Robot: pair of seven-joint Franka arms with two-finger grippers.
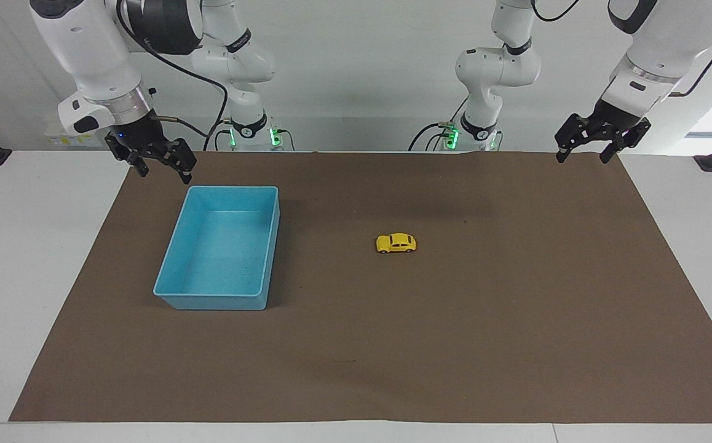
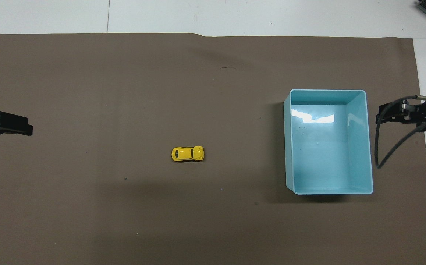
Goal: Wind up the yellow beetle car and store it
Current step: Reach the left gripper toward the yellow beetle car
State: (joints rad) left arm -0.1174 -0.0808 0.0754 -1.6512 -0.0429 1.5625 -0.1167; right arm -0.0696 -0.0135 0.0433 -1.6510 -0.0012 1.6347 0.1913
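Facing view: nothing started, yellow beetle car (image 1: 396, 243) untouched; left pincer (image 1: 585, 155), right pincer (image 1: 163, 173) spread, aloft; next, reaching for car.

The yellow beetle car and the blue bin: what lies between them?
Nothing: only bare brown mat lies between the yellow beetle car and the blue bin, clearest in the overhead view.

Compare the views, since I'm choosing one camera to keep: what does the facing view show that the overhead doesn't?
Facing only: both arms in part, cut off at the picture's top, with the left gripper and right gripper raised and open. Overhead only: the glare on the blue bin's empty floor, the grippers cut off at the picture's sides. Both: the yellow car alone on the brown mat, apart from the bin.
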